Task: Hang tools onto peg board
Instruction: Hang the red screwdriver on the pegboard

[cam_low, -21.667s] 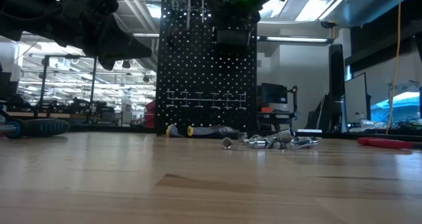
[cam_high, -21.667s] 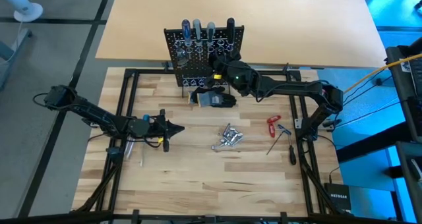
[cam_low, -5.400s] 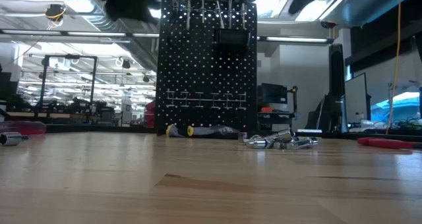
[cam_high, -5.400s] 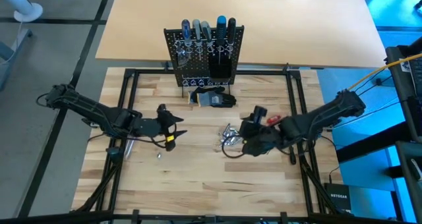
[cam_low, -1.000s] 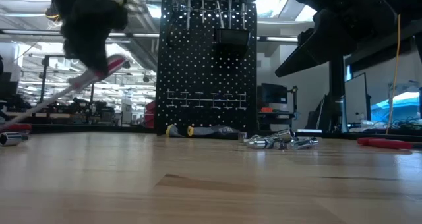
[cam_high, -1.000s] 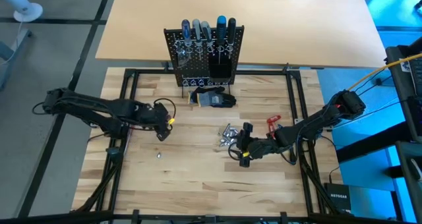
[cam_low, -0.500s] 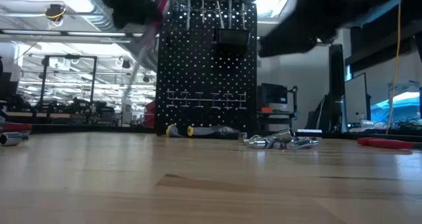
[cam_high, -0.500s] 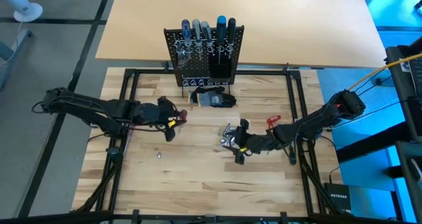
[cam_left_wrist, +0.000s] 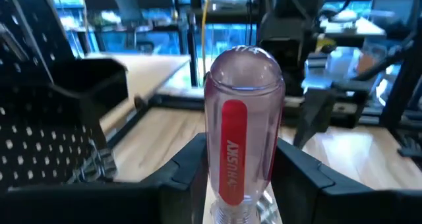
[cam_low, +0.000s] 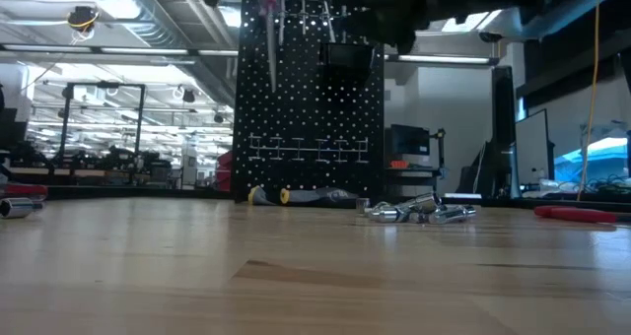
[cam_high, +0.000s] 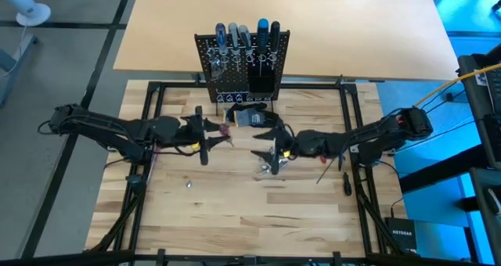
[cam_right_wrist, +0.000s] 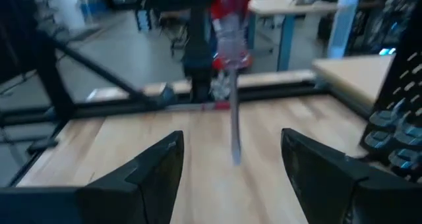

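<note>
- Lying on the pale wooden tabletop (cam_high: 235, 211), a heap of small shiny silver metal pieces (cam_high: 271, 163) sits near centre, beneath the right gripper (cam_high: 270, 138), whose fingers are spread wide with nothing between them.
- Left gripper (cam_high: 213, 134) pinches a clear-handled, red-striped screwdriver (cam_left_wrist: 242, 145), shaft pointing down.
- Farther back stands the upright black perforated peg board (cam_high: 242, 66), screwdrivers already in its top rings.

High camera looking straight down on pale wooden tabletop (cam_high: 235, 211); low camera sitting at tabletop level facing upright black perforated peg board (cam_low: 309, 108), which both are sharing; wrist cameras looking close past own tools.
</note>
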`<state>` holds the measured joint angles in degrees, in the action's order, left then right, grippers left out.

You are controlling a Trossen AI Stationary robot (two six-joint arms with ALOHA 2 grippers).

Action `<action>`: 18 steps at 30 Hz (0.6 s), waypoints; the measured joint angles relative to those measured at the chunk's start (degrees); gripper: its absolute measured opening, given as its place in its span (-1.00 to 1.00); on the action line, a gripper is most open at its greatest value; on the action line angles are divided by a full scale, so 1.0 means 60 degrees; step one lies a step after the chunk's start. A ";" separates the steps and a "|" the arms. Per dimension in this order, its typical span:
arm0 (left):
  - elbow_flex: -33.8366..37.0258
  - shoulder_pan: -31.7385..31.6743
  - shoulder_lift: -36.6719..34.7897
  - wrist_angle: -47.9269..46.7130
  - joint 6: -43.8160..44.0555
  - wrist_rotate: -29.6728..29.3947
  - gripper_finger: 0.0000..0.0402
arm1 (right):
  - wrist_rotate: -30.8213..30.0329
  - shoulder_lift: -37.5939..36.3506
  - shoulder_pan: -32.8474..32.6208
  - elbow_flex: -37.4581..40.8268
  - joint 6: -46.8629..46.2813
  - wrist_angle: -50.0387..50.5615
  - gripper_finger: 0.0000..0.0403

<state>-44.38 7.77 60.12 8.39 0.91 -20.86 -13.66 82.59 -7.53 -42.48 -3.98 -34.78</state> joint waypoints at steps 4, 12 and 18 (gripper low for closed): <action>0.0000 -0.0001 0.0047 0.0417 -0.0339 0.0366 -0.42 | 0.0293 0.0004 0.0295 -0.0003 0.0246 -0.0579 0.25; 0.0007 0.0036 0.0417 0.0397 -0.0255 0.0481 -0.42 | 0.0959 0.0745 0.0253 -0.0007 0.0277 -0.1412 0.25; 0.0007 0.0122 0.0880 0.0564 -0.0194 0.0917 -0.41 | 0.1002 0.1163 0.0263 -0.0003 0.0340 -0.2014 0.25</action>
<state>-44.34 8.51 65.40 11.77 -0.25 -15.36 -7.65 89.57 -5.96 -42.50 -1.94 -46.86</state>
